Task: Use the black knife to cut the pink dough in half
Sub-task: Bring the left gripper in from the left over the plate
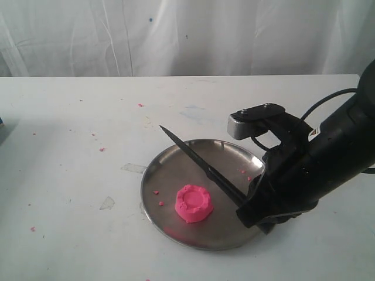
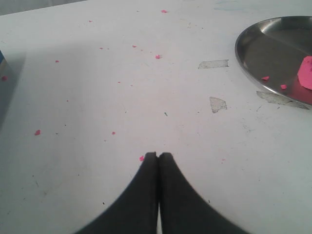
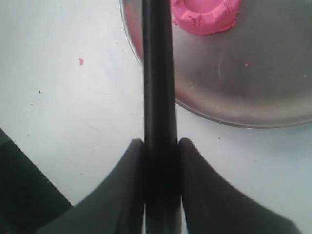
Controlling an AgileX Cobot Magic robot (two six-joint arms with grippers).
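The pink dough (image 1: 194, 203) is a round puck with a dented top, lying whole on the steel plate (image 1: 176, 170); its edge also shows in the right wrist view (image 3: 207, 17) and the left wrist view (image 2: 306, 72). My right gripper (image 1: 246, 206) is shut on the handle of the black knife (image 1: 193, 159), which slants up over the plate behind the dough, tip pointing to the back left. In the right wrist view the knife (image 3: 158, 73) runs out from between the fingers (image 3: 161, 142). My left gripper (image 2: 158, 155) hovers shut and empty over the bare table, left of the plate (image 2: 253, 63).
Tiny pink crumbs (image 1: 102, 149) dot the white table and the plate. Two patches of clear tape (image 1: 107, 203) lie left of the plate. A white cloth backdrop (image 1: 187, 35) hangs behind the table's far edge.
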